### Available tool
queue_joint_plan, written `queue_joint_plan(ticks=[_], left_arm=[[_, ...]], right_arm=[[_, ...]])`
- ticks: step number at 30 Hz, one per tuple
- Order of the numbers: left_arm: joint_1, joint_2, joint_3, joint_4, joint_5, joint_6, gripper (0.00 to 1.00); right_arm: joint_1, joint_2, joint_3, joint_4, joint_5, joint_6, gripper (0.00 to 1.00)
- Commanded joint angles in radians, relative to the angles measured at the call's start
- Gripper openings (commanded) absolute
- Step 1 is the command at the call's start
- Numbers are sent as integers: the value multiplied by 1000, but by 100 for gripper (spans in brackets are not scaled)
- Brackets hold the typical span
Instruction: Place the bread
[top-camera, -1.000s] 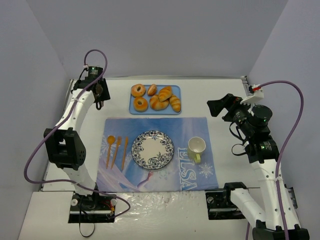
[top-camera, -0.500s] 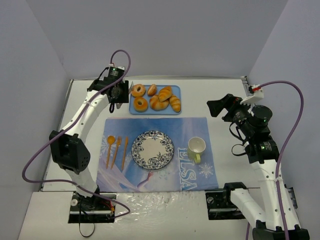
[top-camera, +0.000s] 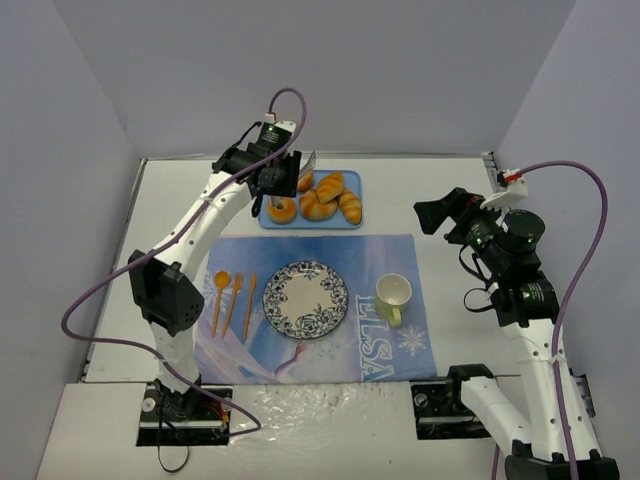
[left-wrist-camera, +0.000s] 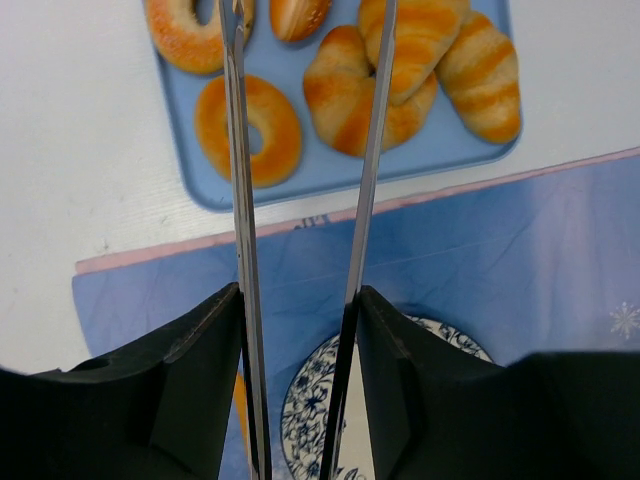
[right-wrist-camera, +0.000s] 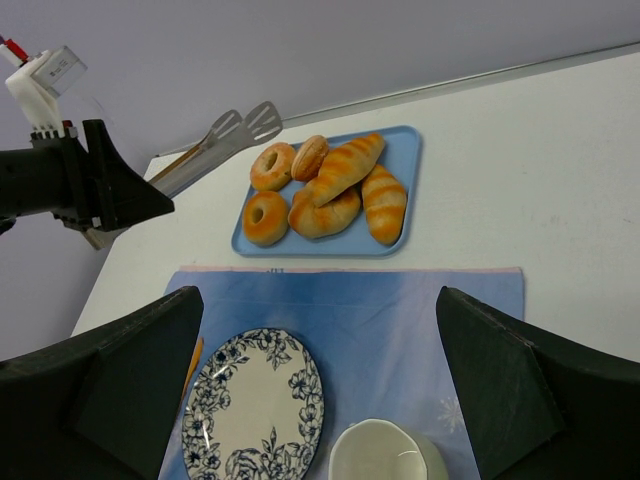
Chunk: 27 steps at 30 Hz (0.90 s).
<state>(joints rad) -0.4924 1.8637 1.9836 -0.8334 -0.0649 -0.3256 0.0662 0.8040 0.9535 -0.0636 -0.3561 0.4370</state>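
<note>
While the left gripper (right-wrist-camera: 245, 121) hung over the far edge of the tabletop, its two long metal blades stood spread apart with nothing between them, their tips above the left half of the blue tray (left-wrist-camera: 330, 165).

Bread, all on that tray at the middle of the far edge:
- Two ring-shaped pieces, one (left-wrist-camera: 248, 130) lying between the blades in the left wrist view, the other (left-wrist-camera: 185, 35) toward the far-left corner.
- One small round roll (left-wrist-camera: 300, 15).
- Three striped crescent rolls (left-wrist-camera: 355, 95), crowded and touching.

Patterned plate (top-camera: 306, 299) bare, on a blue placemat (top-camera: 400, 260) at the table's centre. Orange cutlery (top-camera: 234, 300) lay left of it and a pale cup (top-camera: 393, 293) right.

Right gripper (top-camera: 432, 214) was raised near the right edge, fingers wide apart, grasping nothing.
</note>
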Motion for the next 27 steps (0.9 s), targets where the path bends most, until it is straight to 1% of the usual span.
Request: queue_joint_plan(ticks=[1, 7, 10, 27], left_arm=[[-46, 46, 115, 6, 10, 4, 43], [-83, 119, 181, 11, 13, -1, 43], [-97, 153, 202, 10, 13, -7, 43], [-124, 248, 227, 3, -42, -1, 43]], right_arm=[[5, 4, 48, 67, 1, -7, 100], [4, -4, 42, 67, 5, -7, 100], [4, -10, 42, 32, 10, -12, 100], [4, -20, 35, 21, 8, -16, 100]])
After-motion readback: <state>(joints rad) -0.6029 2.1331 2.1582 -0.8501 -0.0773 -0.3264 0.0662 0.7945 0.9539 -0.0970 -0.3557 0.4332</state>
